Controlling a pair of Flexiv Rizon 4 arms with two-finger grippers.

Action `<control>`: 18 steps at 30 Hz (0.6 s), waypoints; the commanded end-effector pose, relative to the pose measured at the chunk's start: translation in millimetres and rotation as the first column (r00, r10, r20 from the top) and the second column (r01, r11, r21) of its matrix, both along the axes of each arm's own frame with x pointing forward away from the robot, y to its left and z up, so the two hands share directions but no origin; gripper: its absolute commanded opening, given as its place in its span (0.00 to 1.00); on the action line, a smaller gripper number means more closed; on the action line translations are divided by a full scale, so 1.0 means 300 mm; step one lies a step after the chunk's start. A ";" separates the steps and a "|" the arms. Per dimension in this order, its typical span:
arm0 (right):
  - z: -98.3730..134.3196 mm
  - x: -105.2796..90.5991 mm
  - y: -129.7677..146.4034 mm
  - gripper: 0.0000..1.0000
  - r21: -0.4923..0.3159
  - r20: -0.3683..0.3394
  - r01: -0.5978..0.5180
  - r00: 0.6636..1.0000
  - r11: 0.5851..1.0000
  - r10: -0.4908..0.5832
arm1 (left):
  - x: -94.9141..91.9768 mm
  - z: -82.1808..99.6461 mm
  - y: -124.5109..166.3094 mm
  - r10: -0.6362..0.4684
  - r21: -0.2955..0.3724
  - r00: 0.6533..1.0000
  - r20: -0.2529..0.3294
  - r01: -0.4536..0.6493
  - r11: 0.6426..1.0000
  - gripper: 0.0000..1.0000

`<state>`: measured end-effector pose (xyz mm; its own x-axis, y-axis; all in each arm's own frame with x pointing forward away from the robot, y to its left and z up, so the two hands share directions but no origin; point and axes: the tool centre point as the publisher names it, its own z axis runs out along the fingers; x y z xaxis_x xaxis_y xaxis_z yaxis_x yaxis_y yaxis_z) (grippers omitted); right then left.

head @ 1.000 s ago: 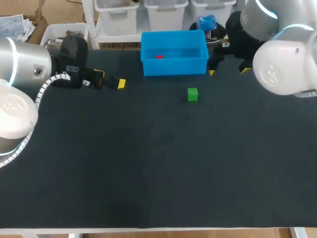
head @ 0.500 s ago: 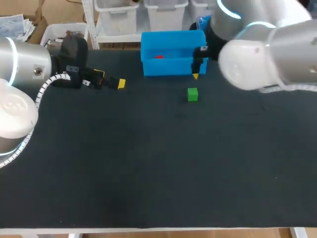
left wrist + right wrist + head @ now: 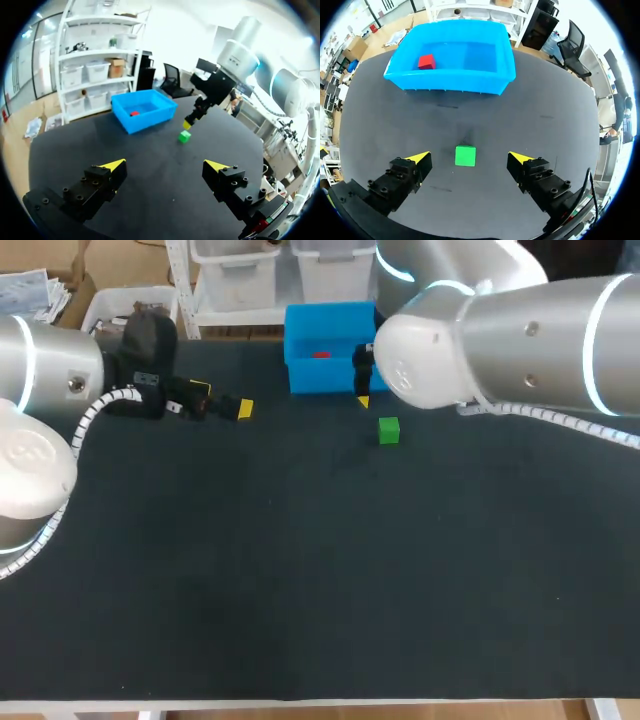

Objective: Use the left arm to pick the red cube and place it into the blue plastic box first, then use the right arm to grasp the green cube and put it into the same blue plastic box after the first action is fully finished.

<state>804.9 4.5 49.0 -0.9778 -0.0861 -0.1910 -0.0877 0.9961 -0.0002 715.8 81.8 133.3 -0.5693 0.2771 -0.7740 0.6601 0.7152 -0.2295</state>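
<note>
Right wrist view shows the right fingers [image 3: 404, 174] spread wide and released, gripping nothing, with the green cube [image 3: 465, 155] lying flat on the dark surface [image 3: 547, 112] in the gap between their two yellow tips and touching neither. Ahead of the cube, a short way off, stands the blue plastic box [image 3: 447, 81], and the red cube [image 3: 426, 61] rests on its floor near one end wall. From the head view the right fingers [image 3: 362, 365] hang just in front of the box's front wall [image 3: 320, 378], with the green cube [image 3: 389, 430] near them and apart from the box, toward the far edge of the surface and a little right of its middle. The box sits against the far edge, about midway along it, with the red cube [image 3: 321, 354] inside. In the left wrist view the left fingers [image 3: 97, 184] are also parted and empty, well apart from the green cube [image 3: 185, 136] and the box [image 3: 145, 117] ahead of them. They hover near the far left part of the surface [image 3: 300, 570].
</note>
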 end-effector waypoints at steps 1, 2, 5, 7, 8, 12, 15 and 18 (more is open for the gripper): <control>-0.004 0.014 0.000 1.00 0.002 -0.023 0.000 1.000 1.000 0.000 | -0.002 -0.006 0.008 -0.005 -0.010 1.000 0.007 0.005 1.000 1.00; -0.006 0.015 0.000 1.00 0.003 -0.023 -0.001 1.000 1.000 0.001 | -0.002 -0.006 0.008 -0.005 -0.010 1.000 0.007 0.005 1.000 1.00; -0.018 0.020 0.001 1.00 0.002 -0.020 -0.001 1.000 1.000 0.001 | -0.002 -0.006 0.008 -0.005 -0.010 1.000 0.007 0.005 1.000 1.00; -0.034 0.020 0.005 1.00 0.001 -0.021 -0.003 1.000 1.000 0.003 | -0.002 -0.006 0.008 -0.005 -0.010 1.000 0.007 0.005 1.000 1.00; -0.040 0.018 0.006 1.00 0.000 -0.022 -0.005 1.000 1.000 0.005 | -0.002 -0.006 0.008 -0.005 -0.010 1.000 0.007 0.005 1.000 1.00; -0.070 0.014 0.009 1.00 0.001 -0.027 -0.007 1.000 1.000 0.007 | -0.002 -0.006 0.008 -0.005 -0.010 1.000 0.007 0.005 1.000 1.00; -0.098 0.017 0.010 1.00 0.000 -0.035 -0.011 0.999 1.000 0.011 | -0.002 -0.006 0.008 -0.005 -0.010 1.000 0.007 0.005 1.000 1.00; -0.112 0.016 0.017 1.00 -0.008 -0.039 -0.021 0.999 1.000 0.021 | -0.002 -0.006 0.008 -0.005 -0.010 1.000 0.007 0.005 1.000 1.00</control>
<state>806.7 6.4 19.4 -0.9822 -0.1082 -0.1538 -0.1094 0.9940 -0.0011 715.8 81.9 133.2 -0.5691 0.2768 -0.7743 0.6604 0.7148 -0.2299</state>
